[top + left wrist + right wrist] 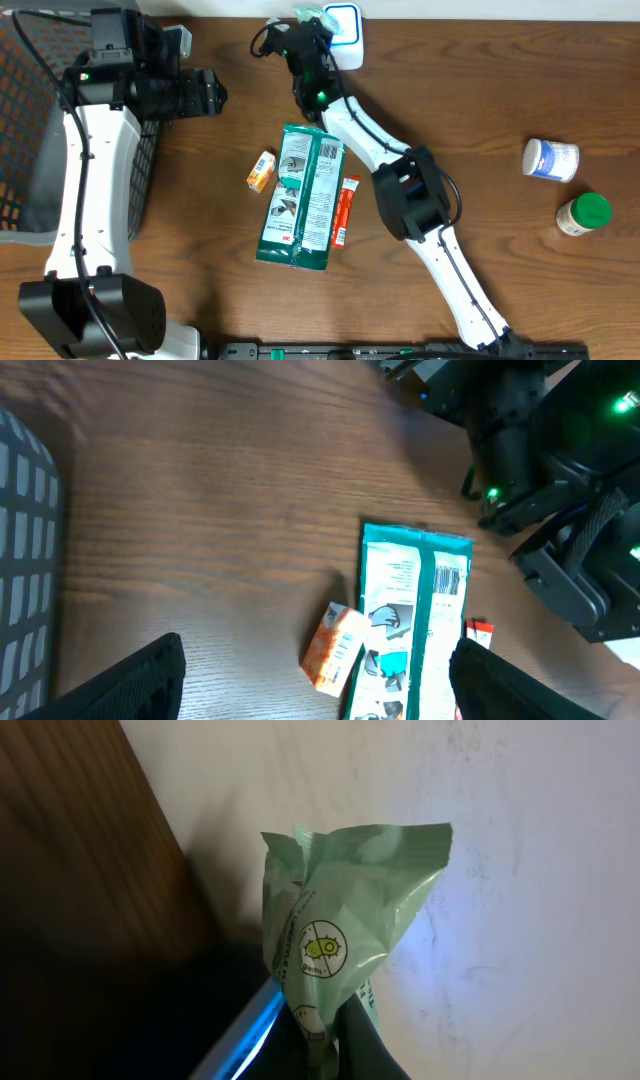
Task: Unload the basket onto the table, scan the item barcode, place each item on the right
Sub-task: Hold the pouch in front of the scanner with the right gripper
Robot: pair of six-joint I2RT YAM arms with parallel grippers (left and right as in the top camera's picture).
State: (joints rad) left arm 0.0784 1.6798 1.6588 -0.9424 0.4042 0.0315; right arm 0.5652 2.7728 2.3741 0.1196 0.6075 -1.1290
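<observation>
The right gripper [322,1045] is closed on a green packet [345,910], whose long axis points straight out from the jaws toward the white wall just beyond. The left gripper [205,93], wide and empty, is well apart.

The table [200,150] is brown wood with visible grain and a dull sheen. The green pouch [340,920] is thin, crinkled plastic film, slightly glossy. The teal package [302,195] looks like smooth printed film. The basket [30,90] at the table's left edge is grey slotted plastic.
</observation>
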